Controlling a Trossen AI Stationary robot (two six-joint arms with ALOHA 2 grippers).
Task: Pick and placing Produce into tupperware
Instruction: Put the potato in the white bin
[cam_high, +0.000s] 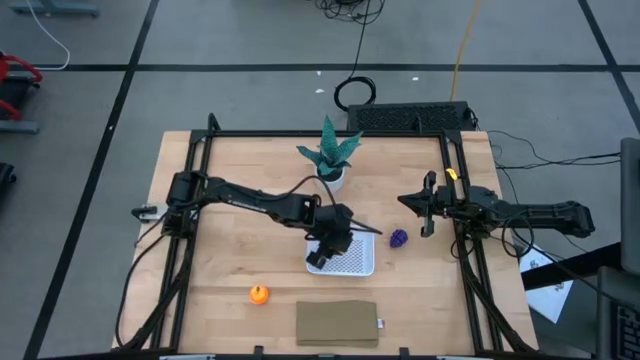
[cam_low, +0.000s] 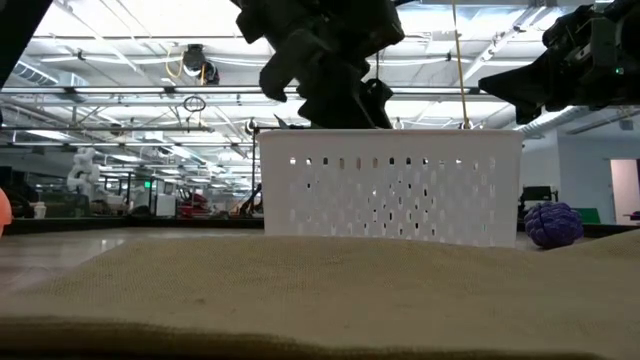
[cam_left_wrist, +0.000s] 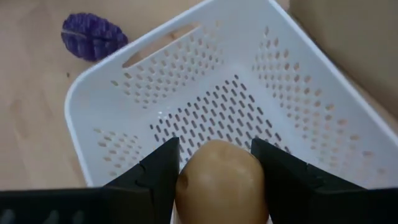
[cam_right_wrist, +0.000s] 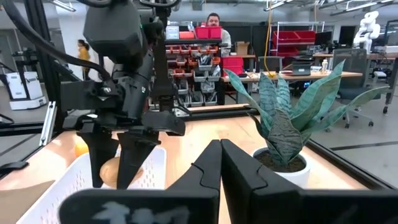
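Note:
My left gripper (cam_high: 335, 238) hangs over the white tupperware (cam_high: 342, 262), shut on the tan oval produce (cam_left_wrist: 221, 180). The right wrist view shows that tan piece (cam_right_wrist: 111, 172) between the left fingers, low at the tupperware's rim. The dark purple produce (cam_high: 399, 238) lies on the table just right of the tupperware and shows in the low view (cam_low: 553, 223) too. The orange round produce (cam_high: 259, 294) rests on the table nearer the front, left of the tupperware. My right gripper (cam_right_wrist: 219, 163) waits shut, to the right of the purple piece, touching nothing. My left gripper pinches the tan oval produce by its two sides (cam_left_wrist: 186, 180) between the two fingers (cam_left_wrist: 158, 174), coming from above and pointing down. The piece sits over the tupperware's dotted floor (cam_left_wrist: 224, 106). I cannot tell whether it touches that floor.
A green potted plant (cam_high: 330, 155) stands behind the tupperware toward the far edge. A flat olive-brown pad (cam_high: 337, 322) lies at the near edge, in front of the tupperware. Bare wood lies on the table's left half. People show in the room beyond.

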